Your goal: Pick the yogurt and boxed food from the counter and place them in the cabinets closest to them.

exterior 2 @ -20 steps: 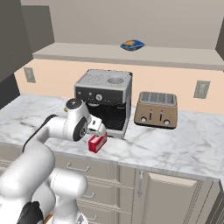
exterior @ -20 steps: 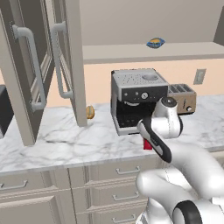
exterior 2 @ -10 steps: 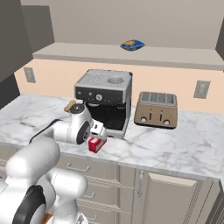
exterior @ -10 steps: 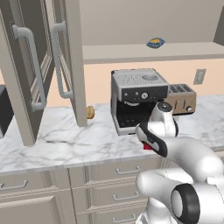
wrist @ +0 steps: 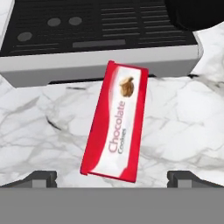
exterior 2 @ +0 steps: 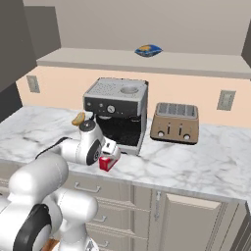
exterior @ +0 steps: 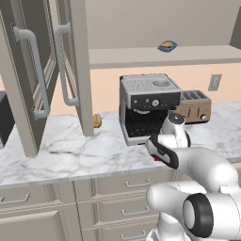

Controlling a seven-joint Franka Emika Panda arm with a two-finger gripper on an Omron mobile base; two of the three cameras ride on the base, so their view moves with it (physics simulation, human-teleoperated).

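The gripper (wrist: pixel 112 178) hangs directly over the boxed food (wrist: pixel 115 131), fingers (wrist: pixel 41 178) spread fully apart and grasping nothing; the red box lies between the two tips in the hand view, not yet touched. The box stands on the counter (exterior 2: pixel 186 169), just in front of the coffee machine (exterior 2: pixel 117 112) (its drip tray runs along the top of the hand view).

Step in hand, as judged: the approach to the boxed food, before the grasp. The next move calls for a short descent until the fingers straddle the narrow sides of the box, then closure.

Beyond the machine stands a toaster (exterior 2: pixel 175 122). The cabinets (exterior: pixel 42 70) hang open, well to the left in the left base view; transport there follows the lift.
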